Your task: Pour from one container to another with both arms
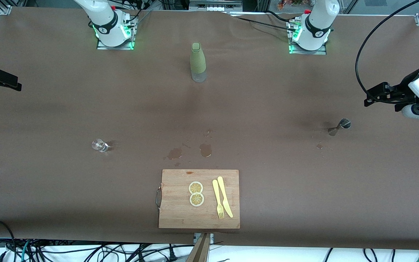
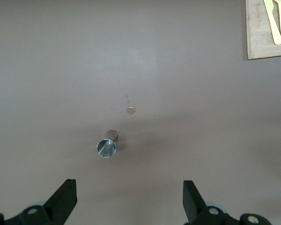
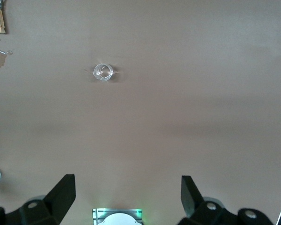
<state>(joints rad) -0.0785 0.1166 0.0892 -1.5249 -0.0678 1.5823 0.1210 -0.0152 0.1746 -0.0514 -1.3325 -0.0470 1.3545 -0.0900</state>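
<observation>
Left gripper [image 2: 126, 201] spread wide above bare table, the upright jigger [image 2: 107, 146] well below its fingertips, untouched.

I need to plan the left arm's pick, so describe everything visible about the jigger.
The jigger is a small silver metal double cone, pinched at the waist like an hourglass. It stands upright on the brown table toward the left arm's end, open cup up; the left wrist view shows a shiny inside, contents not discernible. Nothing touches it but the table. Small wet spots lie just nearer the front camera. The open left gripper hangs high in the air, well away, not holding it.
</observation>
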